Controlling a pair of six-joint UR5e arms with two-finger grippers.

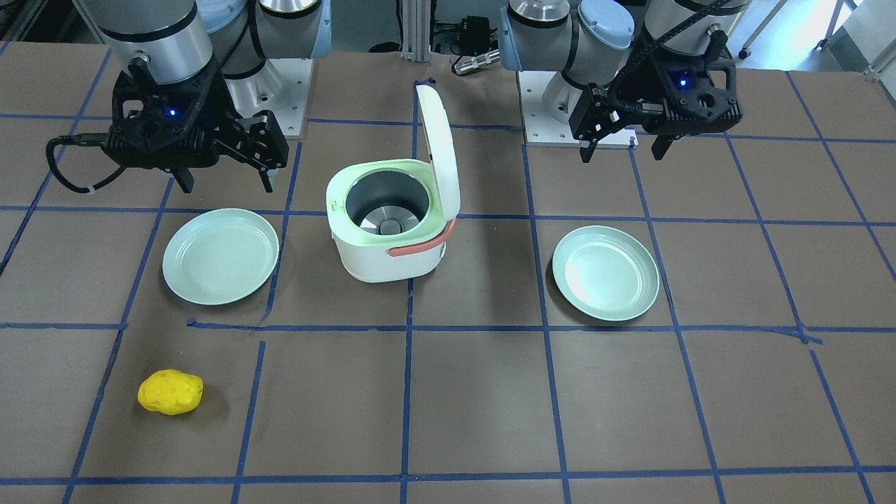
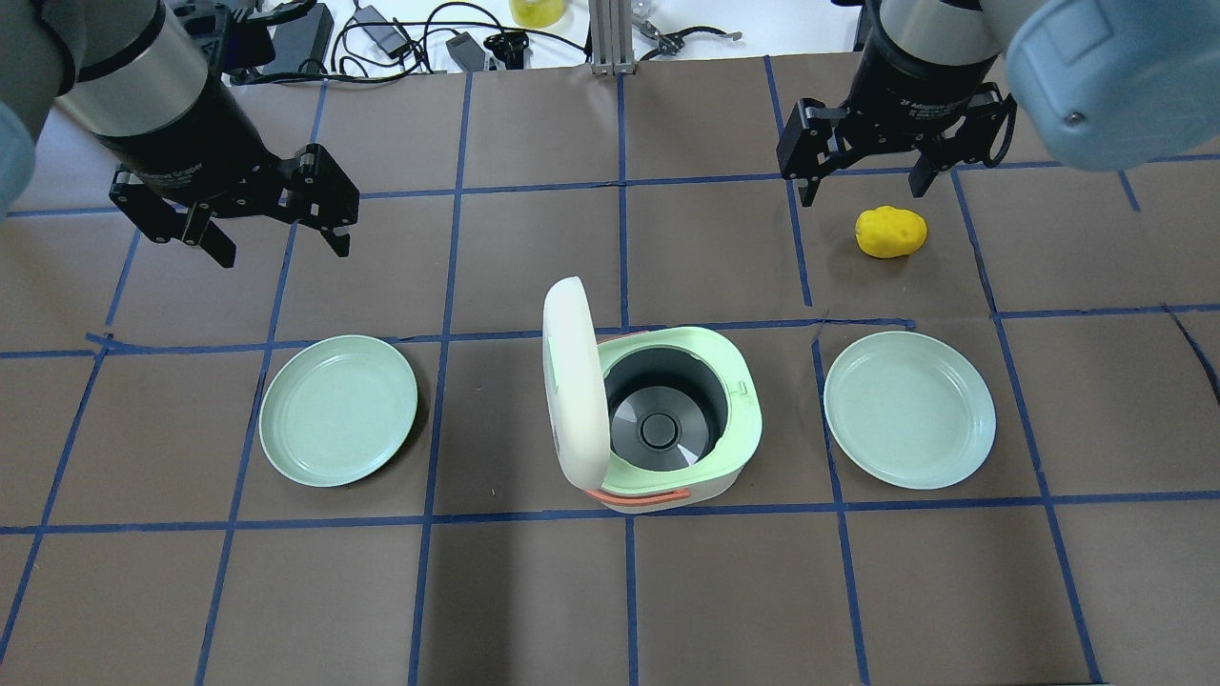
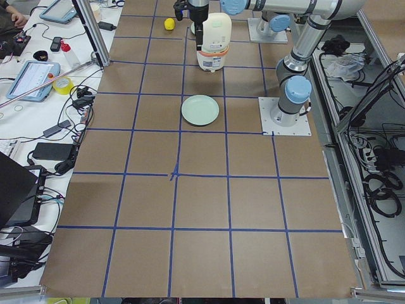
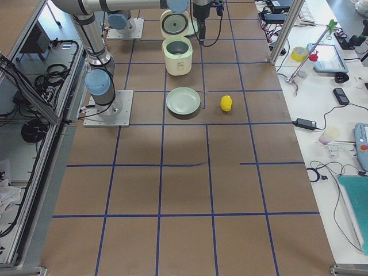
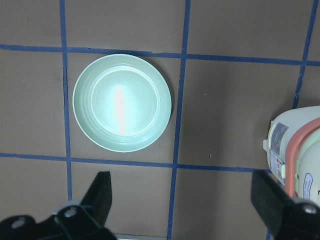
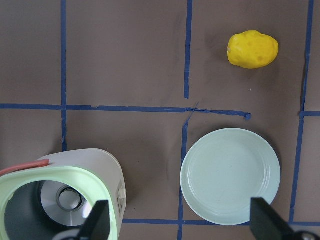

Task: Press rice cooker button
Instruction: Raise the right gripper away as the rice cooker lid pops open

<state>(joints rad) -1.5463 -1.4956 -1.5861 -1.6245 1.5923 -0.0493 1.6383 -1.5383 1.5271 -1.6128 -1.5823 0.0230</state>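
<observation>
The rice cooker (image 1: 388,245) is white with a pale green rim and an orange handle. It stands mid-table with its lid (image 2: 572,381) raised upright and its pot empty. It also shows in the overhead view (image 2: 739,448), at the left wrist view's right edge (image 5: 295,145) and at the right wrist view's lower left (image 6: 107,170). A small white catch (image 6: 120,193) sits on its side. My left gripper (image 2: 284,252) is open and empty, above the table near the left plate. My right gripper (image 2: 864,195) is open and empty, high above the table between the cooker and the right plate.
Two pale green plates flank the cooker, one on my left (image 2: 338,410) and one on my right (image 2: 908,410). A yellow potato (image 2: 891,232) lies beyond the right plate. Blue tape lines grid the brown table. Cables and gear lie past the far edge.
</observation>
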